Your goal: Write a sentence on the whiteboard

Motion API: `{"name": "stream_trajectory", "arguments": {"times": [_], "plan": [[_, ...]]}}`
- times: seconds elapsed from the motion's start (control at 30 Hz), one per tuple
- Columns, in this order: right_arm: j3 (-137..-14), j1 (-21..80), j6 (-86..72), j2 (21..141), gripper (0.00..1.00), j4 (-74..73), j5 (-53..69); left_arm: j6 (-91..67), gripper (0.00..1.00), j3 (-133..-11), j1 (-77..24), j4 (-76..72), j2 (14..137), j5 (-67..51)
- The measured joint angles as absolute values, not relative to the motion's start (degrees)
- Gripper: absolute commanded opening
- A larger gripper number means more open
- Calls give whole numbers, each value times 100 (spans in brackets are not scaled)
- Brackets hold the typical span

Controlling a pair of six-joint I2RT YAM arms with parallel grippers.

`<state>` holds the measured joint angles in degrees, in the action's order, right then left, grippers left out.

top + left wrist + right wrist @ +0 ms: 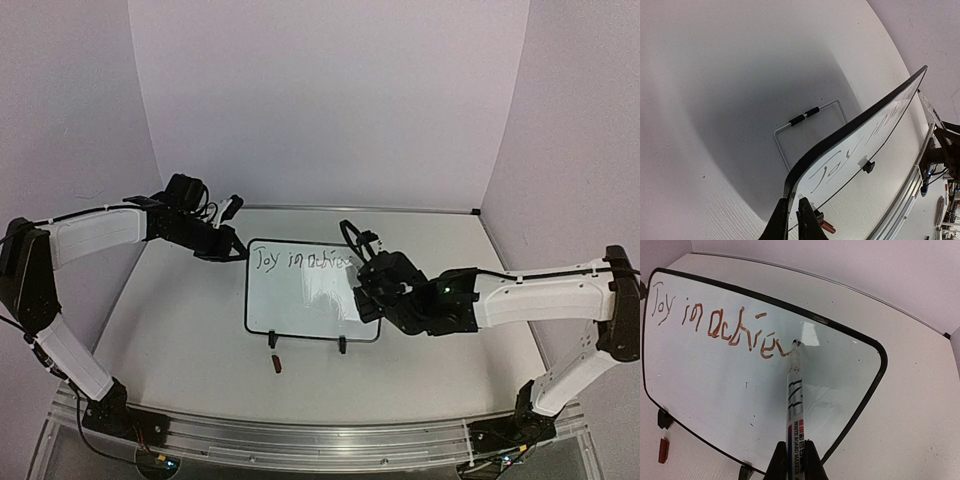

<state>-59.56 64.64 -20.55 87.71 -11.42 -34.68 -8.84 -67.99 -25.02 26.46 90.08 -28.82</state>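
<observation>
Bolted to a metal rail (pixel 300 440) along the near edge of the counter (pixel 180 340), both arm bases are shown lowest in the overhead view, with each arm reaching inward toward the middle.

Board (pixel 310 300): stood on its lower long edge about midway between the near and far edges and slightly left of the counter's centre, with its written face turned toward the near edge. It is carried on two black clip feet (pixel 273 341). A wire loop (pixel 810 117) with two black sleeves is seen on the counter behind it.

Left gripper (pixel 792 220): pressed together on the board's black frame at the upper left corner, the frame being pinched between the two fingers.

Right gripper (pixel 795 462): closed around the barrel of a marker (pixel 794 400), which is held pointing away from the wrist. The tip is set against the board's face, touching the end of the writing (pixel 715 325).

Writing: one line in reddish ink along the top of the board, legible as "Joy in achie", followed by a stroke that cannot be read.

Cap (pixel 278 365): a small red piece, laid on the counter just in front of the left foot, between the board and the near edge.
</observation>
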Motion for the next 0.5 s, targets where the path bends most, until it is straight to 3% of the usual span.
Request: {"name": "stream_trajectory", "arguments": {"times": [0.5], "plan": [[-5712, 6464, -2133, 8599, 0, -953, -3336, -884, 8, -6799, -2502, 2648, 9008, -2882]]}}
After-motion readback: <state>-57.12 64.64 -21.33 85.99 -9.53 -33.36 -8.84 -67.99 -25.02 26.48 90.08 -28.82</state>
